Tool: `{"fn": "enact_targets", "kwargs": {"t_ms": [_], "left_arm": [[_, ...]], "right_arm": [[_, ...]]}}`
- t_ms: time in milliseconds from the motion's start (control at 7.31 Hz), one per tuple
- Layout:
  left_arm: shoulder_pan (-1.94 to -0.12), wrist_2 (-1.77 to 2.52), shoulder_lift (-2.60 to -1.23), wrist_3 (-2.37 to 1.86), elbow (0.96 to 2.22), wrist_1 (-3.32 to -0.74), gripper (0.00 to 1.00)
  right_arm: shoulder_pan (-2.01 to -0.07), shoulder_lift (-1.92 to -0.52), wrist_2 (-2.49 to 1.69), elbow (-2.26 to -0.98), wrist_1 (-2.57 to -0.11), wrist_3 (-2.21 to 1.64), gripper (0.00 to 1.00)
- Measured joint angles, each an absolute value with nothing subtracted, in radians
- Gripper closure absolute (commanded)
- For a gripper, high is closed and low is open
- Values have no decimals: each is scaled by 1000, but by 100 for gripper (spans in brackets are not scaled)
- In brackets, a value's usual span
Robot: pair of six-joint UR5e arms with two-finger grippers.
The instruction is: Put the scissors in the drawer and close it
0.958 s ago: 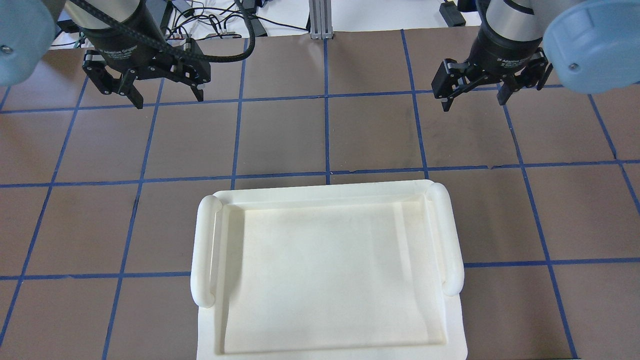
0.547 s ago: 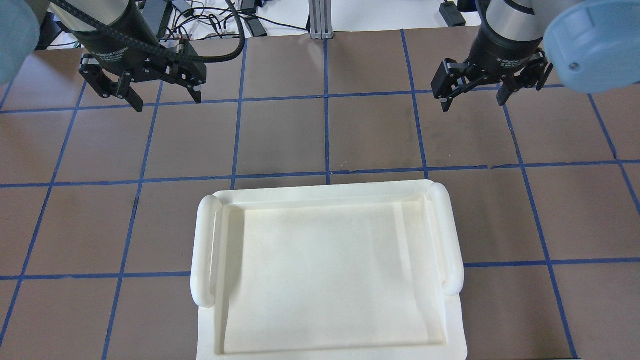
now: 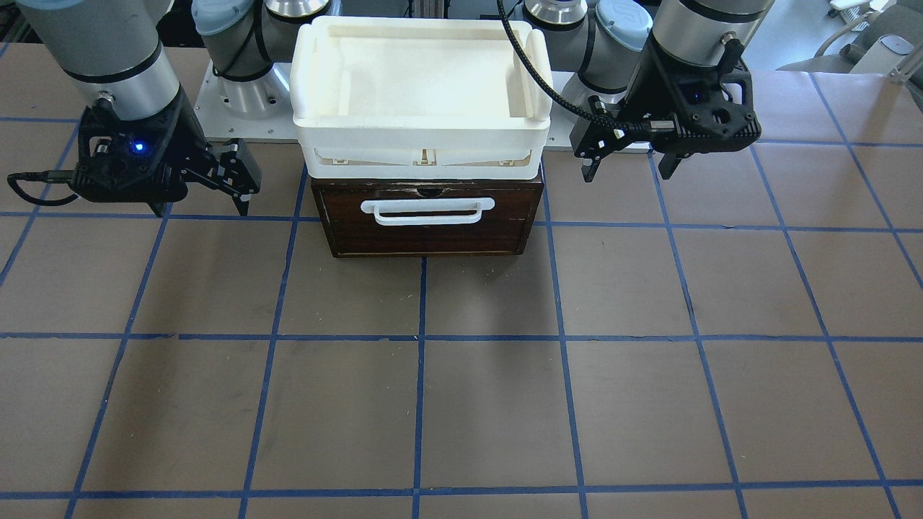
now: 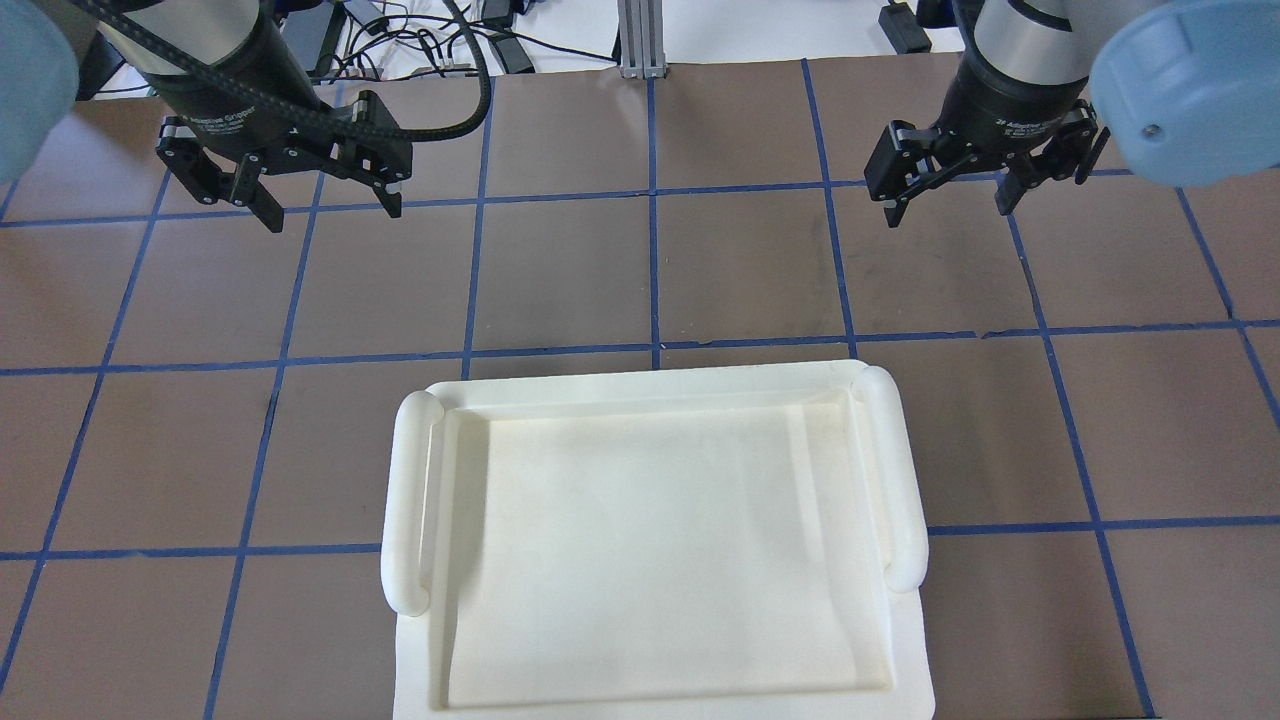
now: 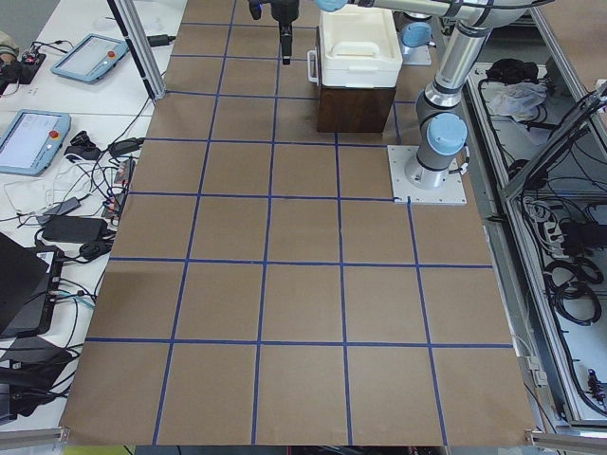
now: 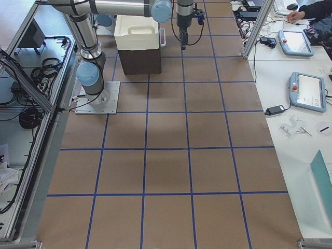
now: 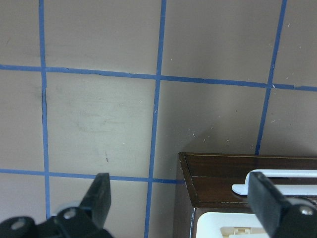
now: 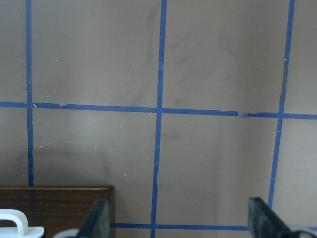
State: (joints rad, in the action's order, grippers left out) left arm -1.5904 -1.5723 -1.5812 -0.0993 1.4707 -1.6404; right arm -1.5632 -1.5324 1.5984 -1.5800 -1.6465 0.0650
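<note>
The drawer (image 3: 427, 229) has a dark brown front and a white bar handle (image 3: 427, 210). It sits pushed in, under a white plastic tray (image 3: 422, 32). The scissors show in no view. My left gripper (image 4: 333, 212) is open and empty, above the table beside the drawer's front corner; it also shows in the front-facing view (image 3: 627, 174). Its wrist view shows the drawer's corner (image 7: 223, 178) between its fingers. My right gripper (image 4: 947, 212) is open and empty on the other side, also in the front-facing view (image 3: 202, 209). Its wrist view shows the drawer's other corner (image 8: 54, 203).
The white tray (image 4: 410, 500) fills the lower middle of the overhead view and hides the drawer there. The brown table (image 3: 461, 404) carries a grid of blue tape. Cables and tablets (image 5: 90, 57) lie beyond the table's far edge.
My left gripper has shifted a little to the left and toward the tray, still open. My right gripper has barely moved.
</note>
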Motion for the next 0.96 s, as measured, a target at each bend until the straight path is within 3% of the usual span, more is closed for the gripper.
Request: {"fn": "enact_targets", "kwargs": {"t_ms": [958], "left_arm": [[-1595, -1582, -1569, -75, 1487, -1639, 0]], "right_arm": [[-1563, -1532, 1599, -1580, -1644, 66, 0]]}}
